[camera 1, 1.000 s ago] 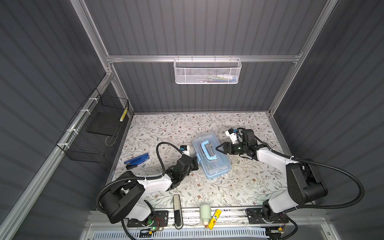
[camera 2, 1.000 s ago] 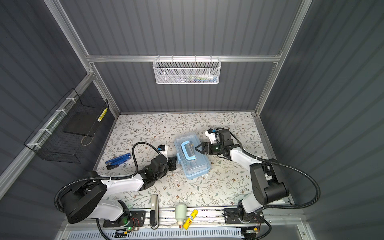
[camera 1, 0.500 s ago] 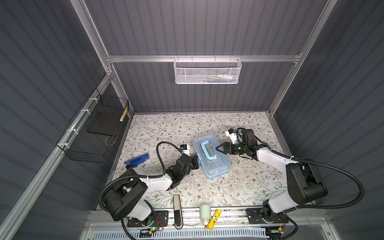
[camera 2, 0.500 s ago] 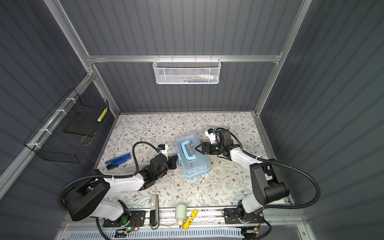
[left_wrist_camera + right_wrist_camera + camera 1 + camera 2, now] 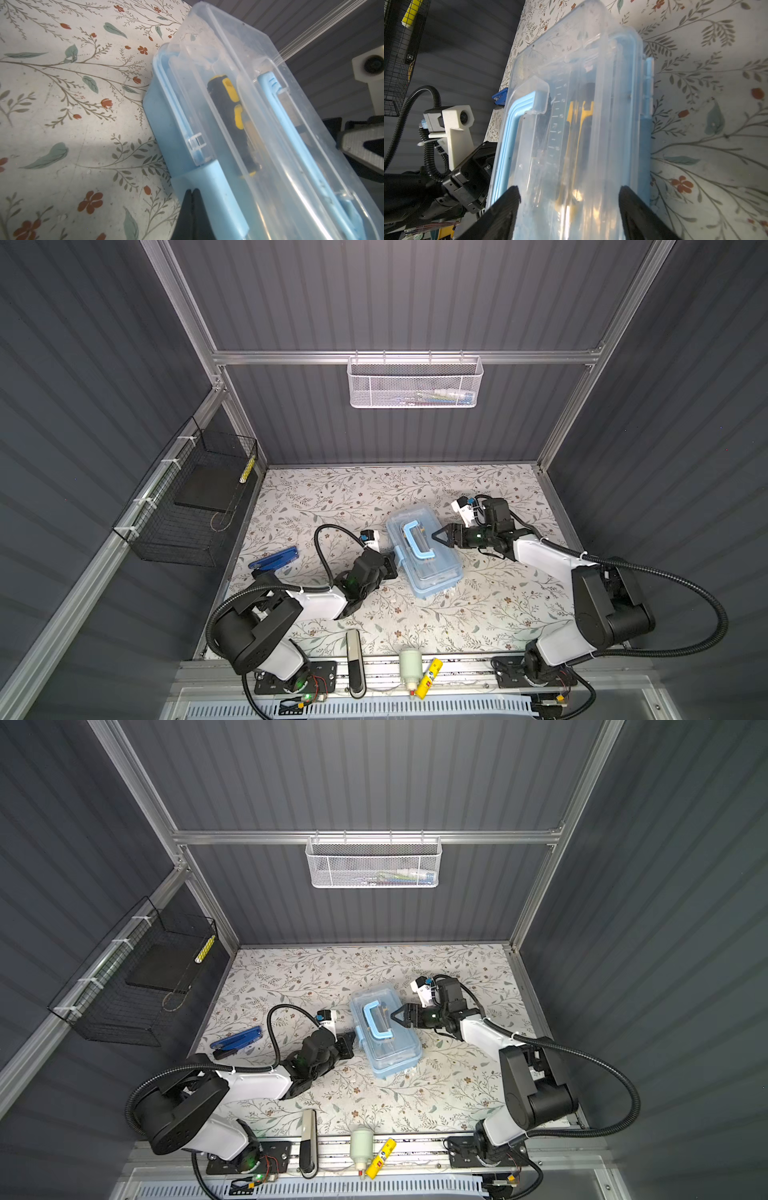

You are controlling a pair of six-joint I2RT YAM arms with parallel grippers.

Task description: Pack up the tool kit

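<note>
- Left gripper (image 5: 192,197) is pinched together and empty. Its tips are set against the blue latch (image 5: 207,187) on the kit's left long side (a blue tool (image 5: 274,560) lies further left, well apart).
- Kit (image 5: 436,572) lies askew in the middle of the mat (image 5: 332,497), between the two grippers. Its lid (image 5: 571,62) is down and its handle (image 5: 417,541) is folded flat on top. A screwdriver (image 5: 228,108) shows through the lid.
- The step in hand looks like snapping the latch home.
- Press the middle of the flap, not a corner, so it swings square to the wall instead of twisting.
- Make the push short and firm. The box looks light, and a long shove rightward would likely slide it across the mat rather than seat the catch.
- First check that the lid rim sits down all along the latch side (in the left wrist view it looks seated, but the near end is out of sight).
- Right gripper (image 5: 441,537) has its jaws spread wide and holds nothing. It is poised over the right part of the lid beside the handle; whether it touches the lid I cannot tell.
- It serves best as a counter-hold, bearing down on the lid and stopping the box from sliding right while the left tips press.
- Do not close it on the handle, which would lift the lid against the latch.
</note>
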